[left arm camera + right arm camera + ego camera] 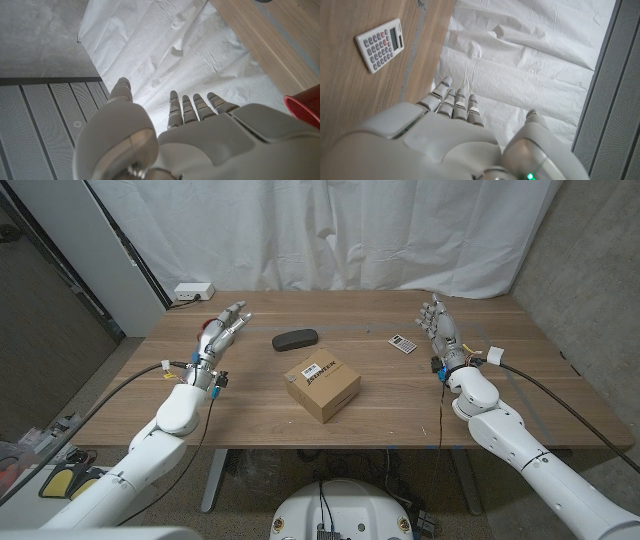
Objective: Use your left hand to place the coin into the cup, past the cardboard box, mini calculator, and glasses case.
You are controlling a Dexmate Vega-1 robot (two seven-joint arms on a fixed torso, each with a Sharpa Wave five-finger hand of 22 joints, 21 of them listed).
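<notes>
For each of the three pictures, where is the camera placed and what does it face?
Head view: above, facing the wooden table; both arms, left hand, right hand.
Left wrist view: behind left hand, facing white curtain; red cup beside.
Right wrist view: behind right hand, facing curtain.
Shared: small white calculator.

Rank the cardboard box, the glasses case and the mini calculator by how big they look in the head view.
1. cardboard box
2. glasses case
3. mini calculator
The case lies farther from the camera, so its true size is less sure.
</notes>
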